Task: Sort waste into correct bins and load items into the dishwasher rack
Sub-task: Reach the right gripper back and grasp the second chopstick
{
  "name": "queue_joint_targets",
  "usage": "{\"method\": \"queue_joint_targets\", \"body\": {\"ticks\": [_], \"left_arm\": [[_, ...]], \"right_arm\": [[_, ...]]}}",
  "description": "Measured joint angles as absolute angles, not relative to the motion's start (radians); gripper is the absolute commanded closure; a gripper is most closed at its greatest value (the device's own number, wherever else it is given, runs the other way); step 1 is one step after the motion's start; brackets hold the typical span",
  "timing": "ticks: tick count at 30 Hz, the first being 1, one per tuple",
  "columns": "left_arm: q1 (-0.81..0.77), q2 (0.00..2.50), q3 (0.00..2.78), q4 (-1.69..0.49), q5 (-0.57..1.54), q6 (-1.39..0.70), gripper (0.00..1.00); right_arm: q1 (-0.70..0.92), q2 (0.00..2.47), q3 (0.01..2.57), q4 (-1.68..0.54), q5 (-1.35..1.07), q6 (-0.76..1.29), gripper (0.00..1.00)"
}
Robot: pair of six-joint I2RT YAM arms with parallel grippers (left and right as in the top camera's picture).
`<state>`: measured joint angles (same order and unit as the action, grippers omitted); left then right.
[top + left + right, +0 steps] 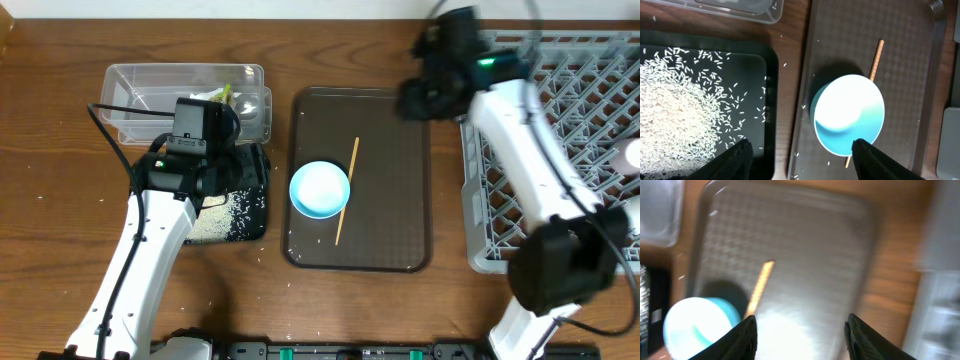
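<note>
On brown tray (395,150): glossy pale blue bowl (320,189) overlapping thin wooden chopstick (353,160); left, right jaws apart, empty.

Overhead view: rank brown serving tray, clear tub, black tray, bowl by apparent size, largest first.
1. brown serving tray
2. clear tub and black tray: not ranked against each other, since the left arm hides part of the black tray
3. bowl, clearly smallest
</note>
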<state>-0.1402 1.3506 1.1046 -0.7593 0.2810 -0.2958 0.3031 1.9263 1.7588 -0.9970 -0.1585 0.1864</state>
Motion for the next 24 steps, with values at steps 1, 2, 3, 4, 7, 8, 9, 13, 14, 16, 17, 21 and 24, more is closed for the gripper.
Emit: {"method": "queue_joint_targets", "body": {"ticks": [1, 2, 3, 4, 7, 8, 9, 13, 14, 16, 17, 21, 24], "left_arm": [[-0.14, 1.351, 1.105, -0.759, 0.281, -0.296, 0.33], [-0.14, 1.351, 1.105, -0.759, 0.281, -0.296, 0.33], [-0.14, 1.351, 1.105, -0.759, 0.281, -0.296, 0.33], [-0.14, 1.351, 1.105, -0.759, 0.281, -0.296, 0.33], [-0.14, 1.351, 1.105, -0.759, 0.281, -0.296, 0.33], [-0.14, 1.351, 1.105, -0.759, 0.281, -0.296, 0.33], [-0.14, 1.351, 1.105, -0.759, 0.281, -0.296, 0.33], [-0.14, 1.351, 1.105, -0.759, 0.281, -0.296, 0.33], [-0.14, 1.351, 1.105, -0.759, 0.281, -0.296, 0.33], [-0.14, 1.351, 1.105, -0.759, 0.281, -0.296, 0.33], [-0.14, 1.351, 1.105, -0.76, 0.281, -0.296, 0.33], [-0.14, 1.351, 1.105, -0.759, 0.281, -0.296, 0.33], [-0.14, 1.351, 1.105, -0.759, 0.281, -0.296, 0.33]], "right_arm": [[0.332, 1.947, 1.759, -0.997, -0.16, 0.21, 0.44], [0.366, 1.979, 1.759, -0.997, -0.16, 0.239, 0.44], [0.383, 1.996, 1.759, -0.997, -0.159, 0.256, 0.44], [0.401, 2.02, 1.759, -0.997, -0.155, 0.278, 0.44], [0.455, 2.103, 1.757, -0.993, -0.135, 0.349, 0.44], [0.471, 2.131, 1.757, -0.989, -0.13, 0.369, 0.45], [0.481, 2.151, 1.756, -0.984, -0.126, 0.383, 0.45], [0.511, 2.218, 1.755, -0.969, -0.119, 0.419, 0.48], [0.515, 2.231, 1.755, -0.966, -0.115, 0.427, 0.48], [0.519, 2.25, 1.754, -0.968, -0.107, 0.44, 0.52], [0.519, 2.259, 1.754, -0.969, -0.102, 0.444, 0.56], [0.518, 2.267, 1.755, -0.983, -0.066, 0.461, 0.72], [0.515, 2.268, 1.755, -0.994, -0.033, 0.466, 0.8]]}}
